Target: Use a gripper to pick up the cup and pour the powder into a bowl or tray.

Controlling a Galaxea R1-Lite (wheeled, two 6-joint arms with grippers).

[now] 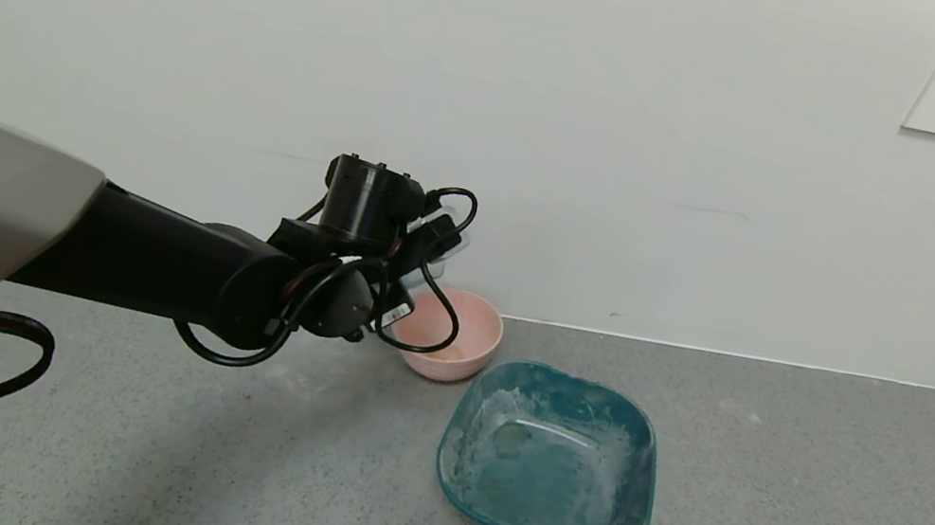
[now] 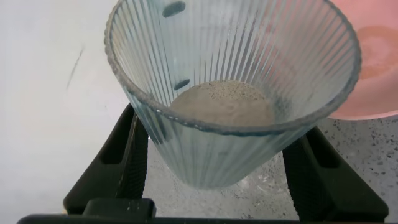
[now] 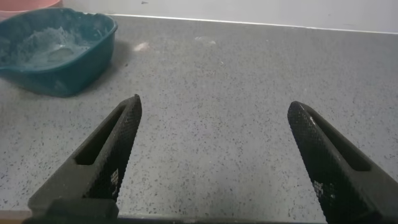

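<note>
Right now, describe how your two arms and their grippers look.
Left arm: matte black tube links below a silver-grey shell, looping black cables, a small white label. Left gripper: two black wedge fingers. Right gripper: two black tapered fingers with slotted sides and dotted pads; its arm is unseen.

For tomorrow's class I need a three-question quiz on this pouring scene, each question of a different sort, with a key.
1. True or false: the left gripper is shut on the ribbed cup.
2. Multiple choice: which vessel lies next to the held cup in the left wrist view? A) the pink bowl B) the teal tray C) neither
3. Short answer: how do the right gripper fingers stand, and what lies under them?

Key
1. True. A finger presses each side of the cup, with powder inside.
2. A.
3. Spread wide open, holding nothing, over the grey speckled table.
</note>
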